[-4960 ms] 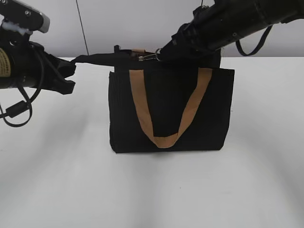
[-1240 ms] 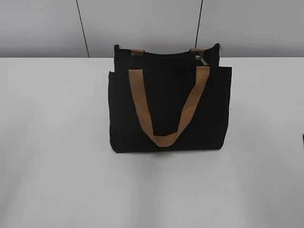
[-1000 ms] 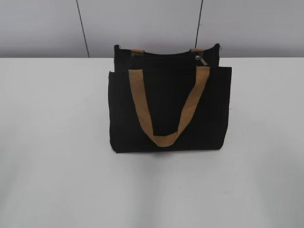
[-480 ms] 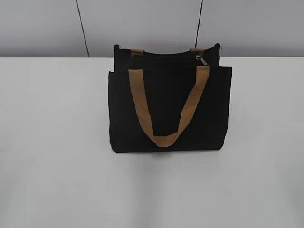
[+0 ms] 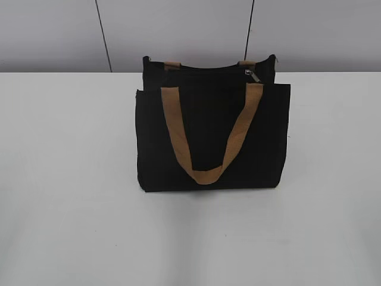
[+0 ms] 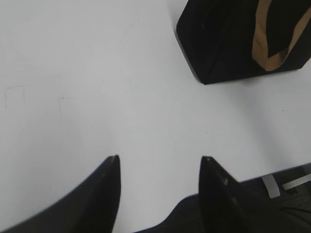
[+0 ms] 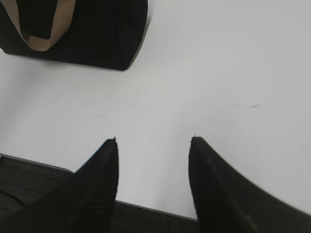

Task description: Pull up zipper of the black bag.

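The black bag [image 5: 213, 134] stands upright on the white table, a tan loop handle hanging down its front. The small silver zipper slider [image 5: 252, 74] sits at the right end of the top track. Neither arm shows in the exterior view. My left gripper [image 6: 159, 159] is open and empty over bare table, with the bag's lower left corner [image 6: 214, 43] far ahead at upper right. My right gripper [image 7: 153, 140] is open and empty, with the bag's lower right corner [image 7: 107, 34] far ahead at upper left.
The white table [image 5: 71, 179] spreads on all sides of the bag. Its near edge shows in both wrist views, with dark floor [image 7: 29, 184] below. A grey panelled wall [image 5: 178, 30] stands behind the table.
Five seconds ago both grippers were at the bag's top, the slider near the left. Now the slider sits at the right end and both arms have withdrawn. Nothing moved in the last second.
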`<state>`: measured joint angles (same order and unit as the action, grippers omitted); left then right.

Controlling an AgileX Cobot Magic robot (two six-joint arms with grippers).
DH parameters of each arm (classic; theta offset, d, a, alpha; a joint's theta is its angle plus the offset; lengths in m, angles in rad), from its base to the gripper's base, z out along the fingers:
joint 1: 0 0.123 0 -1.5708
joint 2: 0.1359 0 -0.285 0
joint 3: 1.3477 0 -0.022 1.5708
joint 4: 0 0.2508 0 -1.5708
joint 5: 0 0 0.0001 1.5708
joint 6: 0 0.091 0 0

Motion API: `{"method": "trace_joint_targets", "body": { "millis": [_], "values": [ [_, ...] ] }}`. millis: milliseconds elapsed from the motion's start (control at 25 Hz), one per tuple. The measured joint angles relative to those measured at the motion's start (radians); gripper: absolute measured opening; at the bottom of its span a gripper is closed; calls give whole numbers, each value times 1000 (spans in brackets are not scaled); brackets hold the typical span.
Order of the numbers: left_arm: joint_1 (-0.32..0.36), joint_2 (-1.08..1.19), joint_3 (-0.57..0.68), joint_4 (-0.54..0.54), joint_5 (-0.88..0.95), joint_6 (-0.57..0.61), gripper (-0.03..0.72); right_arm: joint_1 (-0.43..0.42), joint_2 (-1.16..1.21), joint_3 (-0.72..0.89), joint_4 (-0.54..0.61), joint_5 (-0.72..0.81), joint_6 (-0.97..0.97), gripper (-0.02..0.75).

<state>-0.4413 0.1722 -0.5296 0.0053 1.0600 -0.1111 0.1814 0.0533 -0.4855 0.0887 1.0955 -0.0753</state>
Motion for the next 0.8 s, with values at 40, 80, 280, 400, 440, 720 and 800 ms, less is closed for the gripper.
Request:
{"method": "trace_joint_targets", "body": {
  "millis": [40, 80, 280, 400, 440, 720, 800],
  "values": [
    [0, 0, 0, 6, 0, 0, 393, 0, 0, 0, 0, 0, 0, 372],
    [0, 0, 0, -5, 0, 0, 393, 0, 0, 0, 0, 0, 0, 372],
    [0, 0, 0, 5, 0, 0, 386, 0, 0, 0, 0, 0, 0, 372],
    [3, 0, 0, 5, 0, 0, 369, 0, 0, 0, 0, 0, 0, 370],
    [10, 0, 0, 5, 0, 0, 364, 0, 0, 0, 0, 0, 0, 370],
    [134, -100, 0, 6, 0, 0, 354, -75, 0, 0, 7, 0, 0, 370],
    [176, -153, 0, 5, 0, 0, 349, -103, 0, 0, 12, 0, 0, 370]
  ]
}}
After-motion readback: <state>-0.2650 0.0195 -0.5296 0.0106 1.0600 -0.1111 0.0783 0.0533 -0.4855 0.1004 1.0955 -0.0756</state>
